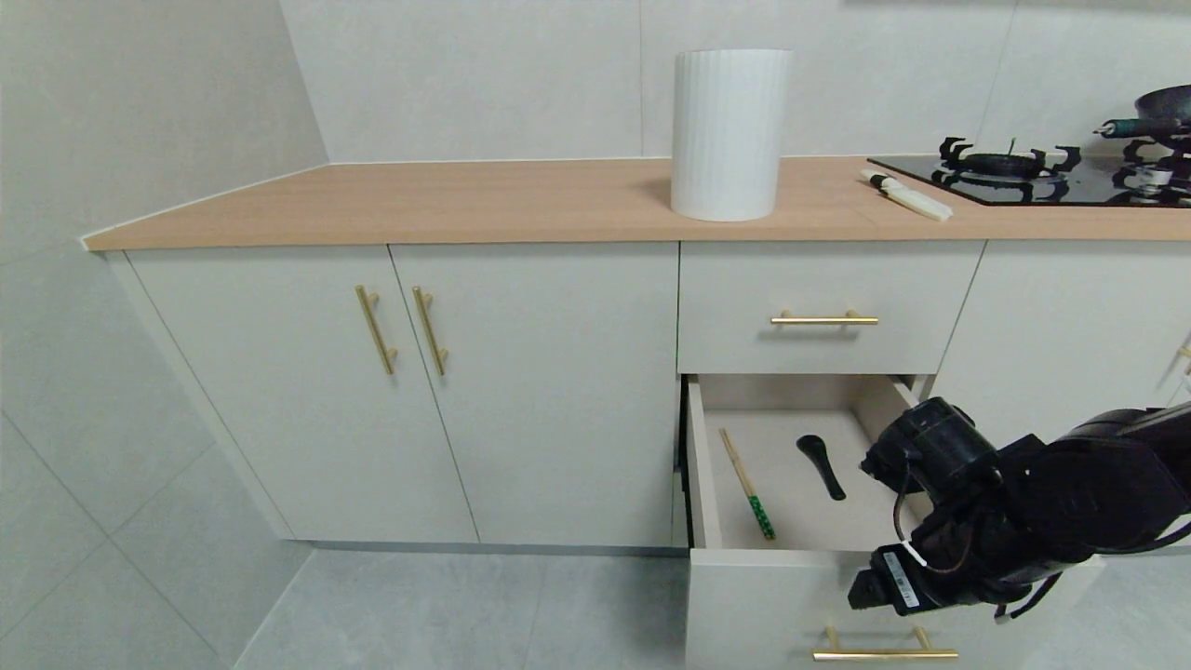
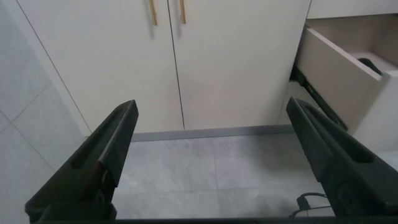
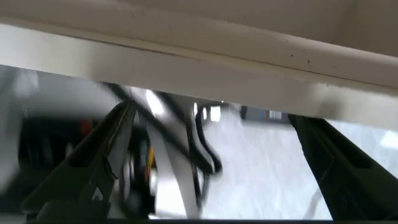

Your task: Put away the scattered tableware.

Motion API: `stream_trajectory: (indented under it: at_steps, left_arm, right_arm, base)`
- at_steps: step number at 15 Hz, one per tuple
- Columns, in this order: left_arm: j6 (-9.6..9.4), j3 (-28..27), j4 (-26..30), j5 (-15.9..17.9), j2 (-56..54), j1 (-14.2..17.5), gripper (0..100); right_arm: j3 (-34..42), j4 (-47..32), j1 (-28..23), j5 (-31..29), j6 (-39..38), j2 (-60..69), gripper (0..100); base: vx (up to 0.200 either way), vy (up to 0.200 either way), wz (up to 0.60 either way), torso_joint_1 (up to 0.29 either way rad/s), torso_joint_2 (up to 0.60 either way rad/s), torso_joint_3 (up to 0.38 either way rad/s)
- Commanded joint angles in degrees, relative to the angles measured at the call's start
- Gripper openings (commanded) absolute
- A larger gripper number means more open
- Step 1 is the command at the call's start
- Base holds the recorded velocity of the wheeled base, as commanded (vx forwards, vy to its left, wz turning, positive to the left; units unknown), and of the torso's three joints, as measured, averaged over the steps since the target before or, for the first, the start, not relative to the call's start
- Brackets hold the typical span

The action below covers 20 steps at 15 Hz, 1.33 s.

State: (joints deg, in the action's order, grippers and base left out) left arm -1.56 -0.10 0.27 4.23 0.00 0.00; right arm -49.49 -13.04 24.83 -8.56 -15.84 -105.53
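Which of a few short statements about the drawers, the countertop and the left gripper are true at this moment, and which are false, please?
1. The lower drawer is pulled open. True.
2. The black spoon lies on the countertop. False: it lies inside the lower drawer, apart from the chopsticks.
3. The white ribbed container stands upright on the countertop. True.
4. The left gripper is shut on the chopsticks. False: its jaws stand wide open with nothing between them, over the floor in front of the cabinet doors.
5. The upper drawer is also pulled out. False: it sits closed, flush with the cabinet fronts.
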Motion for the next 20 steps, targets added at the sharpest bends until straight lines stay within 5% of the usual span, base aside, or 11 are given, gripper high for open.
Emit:
stream_trajectory:
  at_steps: [1,10,20]
  left_arm:
    - [-0.02,0.0,0.0,0.0,0.0,0.0,100]
    - [-0.02,0.0,0.0,0.0,0.0,0.0,100]
    - [0.07,0.0,0.0,0.0,0.0,0.0,100]
  right_arm:
    - [0.0,0.5,0.0,-0.6,-0.7,-1.3,100]
    - [-1.4,15.4,-3.2,-7.3,-3.0,-7.5,100]
    - [-20.5,17.3,-10.1,-7.1,-1.4,-21.2,100]
  base:
    - [0.0,0.0,0.0,0.0,0.0,0.0]
    - [0.0,0.0,0.0,0.0,0.0,0.0]
    - [0.0,0.0,0.0,0.0,0.0,0.0]
